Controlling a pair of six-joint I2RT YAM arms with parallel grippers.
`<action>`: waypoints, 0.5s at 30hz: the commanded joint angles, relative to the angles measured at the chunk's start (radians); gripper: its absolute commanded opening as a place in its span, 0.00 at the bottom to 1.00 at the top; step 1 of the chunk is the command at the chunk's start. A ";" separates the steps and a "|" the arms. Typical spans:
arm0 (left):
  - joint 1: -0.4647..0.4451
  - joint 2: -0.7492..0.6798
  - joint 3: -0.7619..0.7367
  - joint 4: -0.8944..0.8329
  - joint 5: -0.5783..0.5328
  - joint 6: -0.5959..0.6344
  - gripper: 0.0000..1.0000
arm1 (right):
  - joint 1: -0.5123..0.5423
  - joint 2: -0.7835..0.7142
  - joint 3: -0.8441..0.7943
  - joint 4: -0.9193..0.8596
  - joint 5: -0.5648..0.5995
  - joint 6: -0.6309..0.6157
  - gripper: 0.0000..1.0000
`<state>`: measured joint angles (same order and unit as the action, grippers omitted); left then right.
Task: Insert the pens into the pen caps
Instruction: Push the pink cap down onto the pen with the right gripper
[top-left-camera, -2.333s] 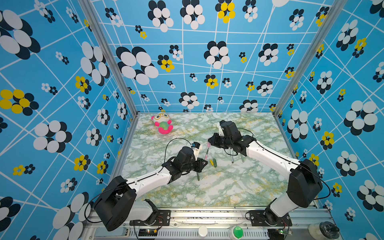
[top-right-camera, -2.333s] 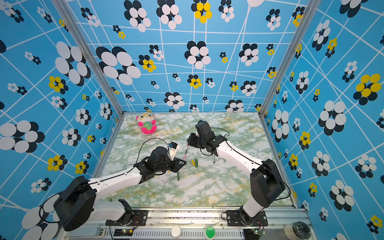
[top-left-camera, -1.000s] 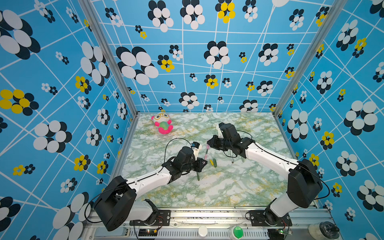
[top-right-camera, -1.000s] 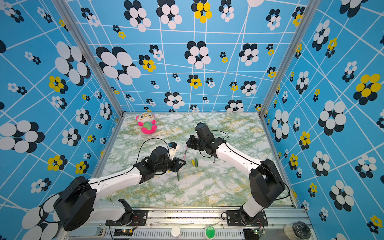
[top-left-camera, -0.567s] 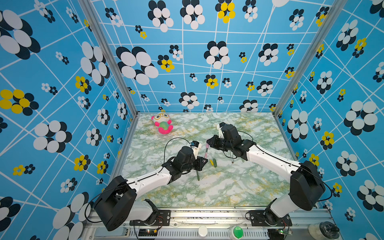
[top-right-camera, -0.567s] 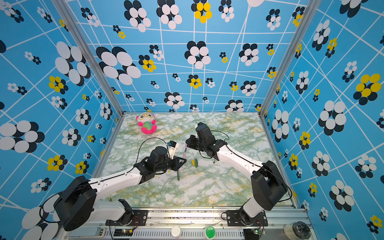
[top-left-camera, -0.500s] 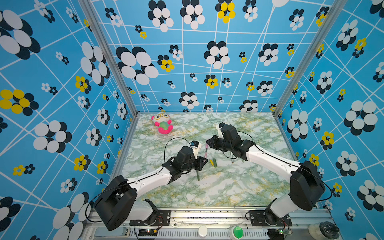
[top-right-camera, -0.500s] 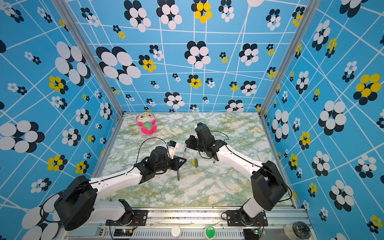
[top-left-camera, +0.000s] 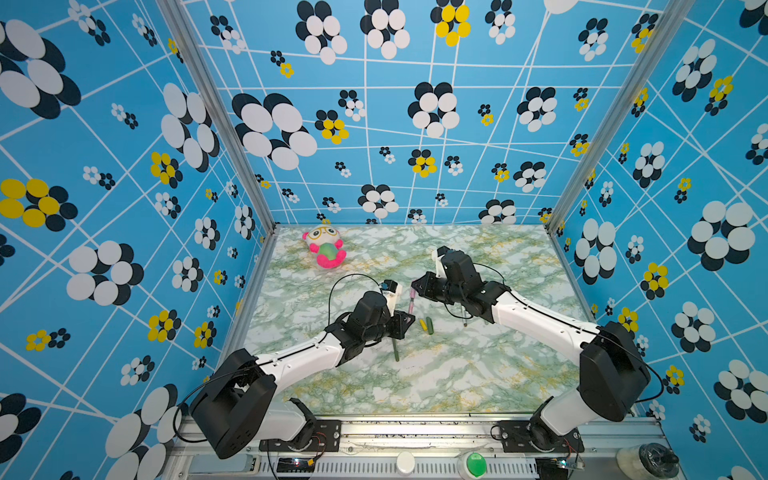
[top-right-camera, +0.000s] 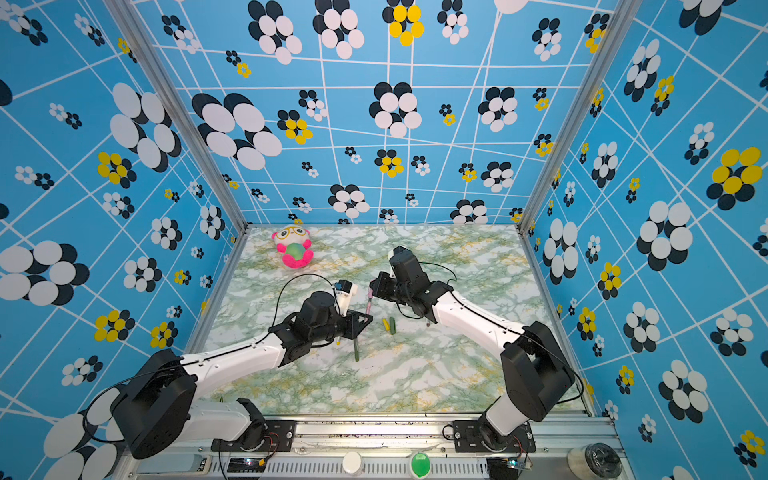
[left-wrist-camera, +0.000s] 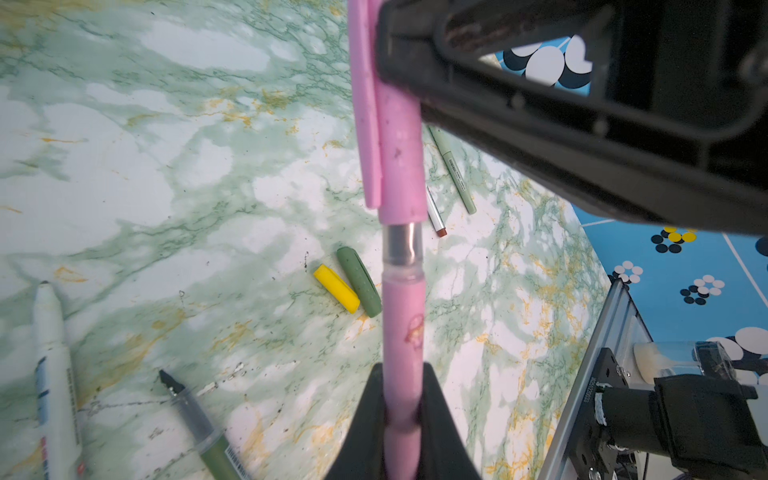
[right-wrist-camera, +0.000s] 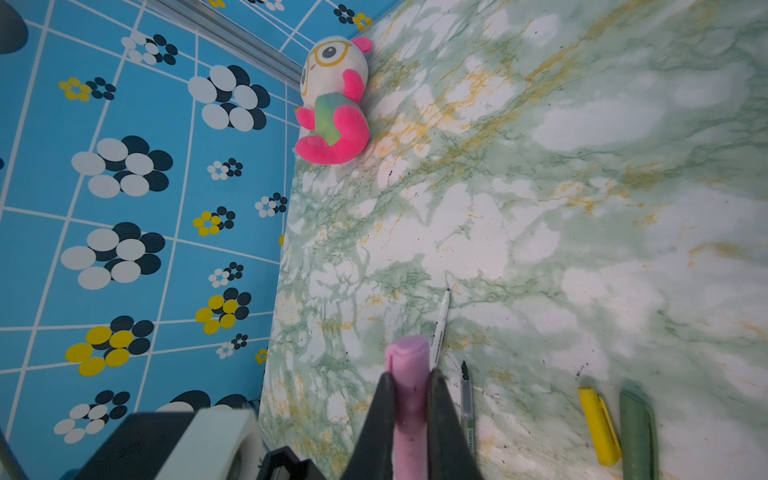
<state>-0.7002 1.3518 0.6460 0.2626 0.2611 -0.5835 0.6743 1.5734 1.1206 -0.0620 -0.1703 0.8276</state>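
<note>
The slim pink plastic pen is held in the air. Its body is smudged, and a clear-and-silver collar shows between it and the rim of the stubby pink cap, which has a flat clip. The left end effector is clamped tight on the pen's lower body, and the right end effector is pinched shut on the cap.

In both top views the pair sits mid-counter, well apart from the white-and-pink plush toy, to its front and right. Farther from the toy, a short yellow cap and a dark green cap lie just beside each other, with a dark green pen and a white pen nearby.

The counter is a green-and-white marble print with yellow veins and black specks. Blue walls with white lines and black, white and yellow flowers enclose it, and the toy lies near the back left corner.
</note>
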 joint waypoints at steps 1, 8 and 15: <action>0.016 0.018 0.061 0.049 -0.002 0.034 0.00 | 0.031 -0.010 -0.027 0.004 -0.064 0.008 0.09; 0.029 0.033 0.095 0.047 0.013 0.047 0.00 | 0.041 -0.017 -0.037 0.009 -0.067 -0.005 0.09; 0.038 0.034 0.104 0.016 0.099 0.087 0.00 | 0.034 -0.058 -0.022 -0.017 -0.063 -0.055 0.22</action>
<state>-0.6697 1.3800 0.6910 0.2329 0.3031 -0.5484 0.6788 1.5642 1.1038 -0.0368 -0.1715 0.8089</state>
